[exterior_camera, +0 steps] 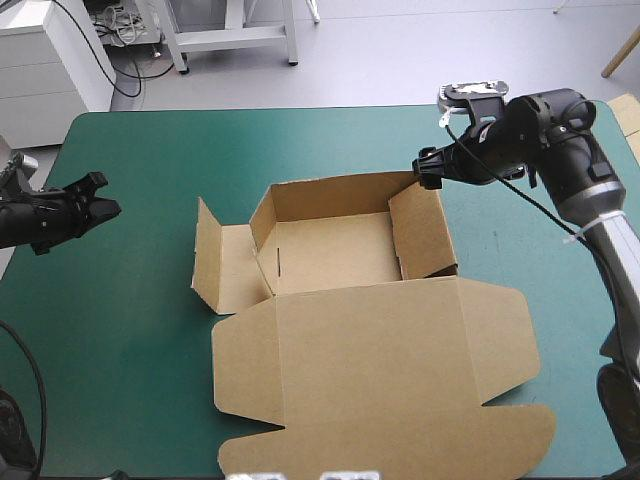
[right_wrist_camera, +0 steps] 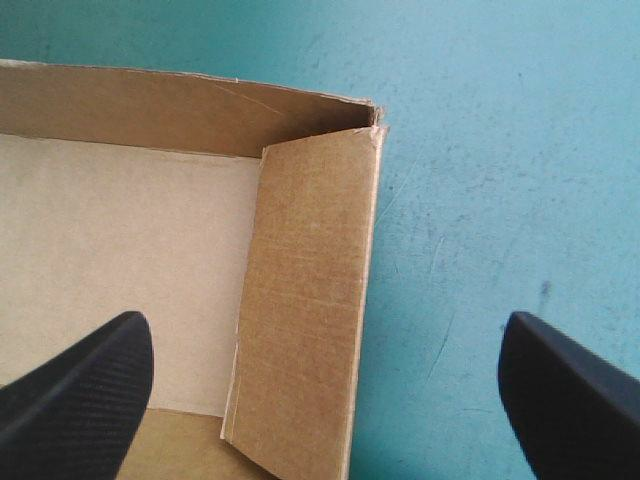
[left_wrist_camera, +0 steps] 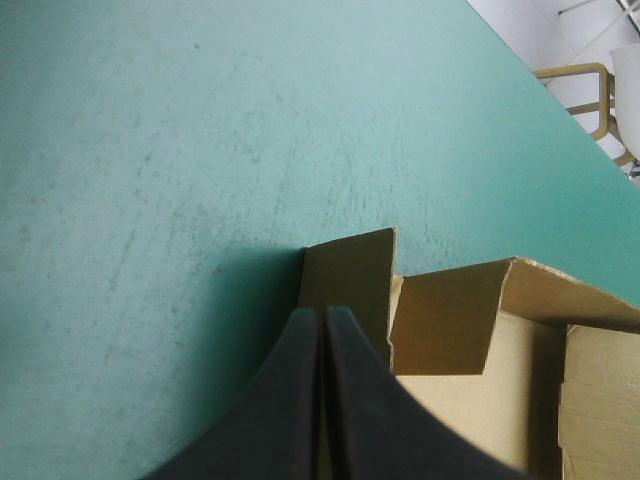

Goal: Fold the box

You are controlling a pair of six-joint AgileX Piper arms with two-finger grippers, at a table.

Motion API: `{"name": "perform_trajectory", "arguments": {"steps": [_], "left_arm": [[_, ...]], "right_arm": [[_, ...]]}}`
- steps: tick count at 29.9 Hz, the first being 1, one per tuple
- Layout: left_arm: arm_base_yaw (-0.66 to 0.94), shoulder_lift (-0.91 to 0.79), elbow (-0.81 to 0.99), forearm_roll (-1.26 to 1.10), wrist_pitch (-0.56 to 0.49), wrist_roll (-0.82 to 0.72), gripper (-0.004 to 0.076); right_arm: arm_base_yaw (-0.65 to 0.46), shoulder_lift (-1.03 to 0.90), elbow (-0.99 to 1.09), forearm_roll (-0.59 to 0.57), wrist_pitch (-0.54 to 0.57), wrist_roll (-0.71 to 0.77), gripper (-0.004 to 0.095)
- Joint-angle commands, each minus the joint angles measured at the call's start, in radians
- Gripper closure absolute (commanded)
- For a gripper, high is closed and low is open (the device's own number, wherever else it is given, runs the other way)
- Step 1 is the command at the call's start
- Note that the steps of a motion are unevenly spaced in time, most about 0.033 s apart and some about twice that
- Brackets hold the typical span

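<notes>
The brown box of cut board is matt paper board. Its wall between the fingers of the right pincer shows a fine ribbed grain, and the cut edges are pale and slightly ragged. The teal-green cover of the table, beside that pincer, is matt and smooth, with faint pale scratches and small dark specks. The black fingers of the right pincer carry a fine woven texture. Those of the left pincer look smooth, with a dull sheen.
</notes>
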Motion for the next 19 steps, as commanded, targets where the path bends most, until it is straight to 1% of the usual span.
{"name": "perform_trajectory", "arguments": {"steps": [1, 6, 10, 15, 19], "left_arm": [[0.000, -0.034, -0.025, -0.060, 0.001, -0.007, 0.0732], [0.000, -0.034, -0.025, -0.060, 0.001, -0.007, 0.0732], [0.000, -0.034, -0.025, -0.060, 0.001, -0.007, 0.0732], [0.000, -0.034, -0.025, -0.060, 0.001, -0.007, 0.0732], [0.000, -0.034, -0.025, -0.060, 0.001, -0.008, 0.0732]], "right_arm": [[-0.003, -0.103, -0.013, 0.001, -0.032, 0.009, 0.0046], [-0.001, -0.167, 0.064, 0.001, -0.032, 0.007, 0.0046], [-0.001, -0.169, 0.127, -0.003, -0.032, 0.007, 0.0046], [-0.001, -0.103, 0.164, -0.003, -0.033, 0.007, 0.0046], [-0.001, -0.022, 0.164, -0.003, -0.063, 0.007, 0.0046]]}}
